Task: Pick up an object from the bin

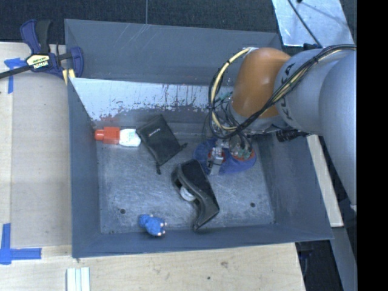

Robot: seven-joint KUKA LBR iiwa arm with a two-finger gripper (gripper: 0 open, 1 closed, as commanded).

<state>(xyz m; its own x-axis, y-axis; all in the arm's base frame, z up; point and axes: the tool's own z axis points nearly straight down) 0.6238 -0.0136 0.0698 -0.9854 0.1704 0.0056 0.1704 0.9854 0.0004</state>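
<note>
Grey metal bin (82,180) holds a black curved rubbery piece (203,200) near mid-floor. Up and right of that piece, the gripper (216,156) sits low over a blue rounded plastic thing (239,165); whether it is open or closed cannot be told. Up-left of the piece lie a flat black pouch (159,139) and an orange-and-white tube (118,137).

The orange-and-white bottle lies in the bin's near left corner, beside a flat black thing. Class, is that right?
No. The camera view shows the orange-and-white bottle in the bin's far left corner, by the back wall, not the near one. It does lie beside the flat black thing.
</note>
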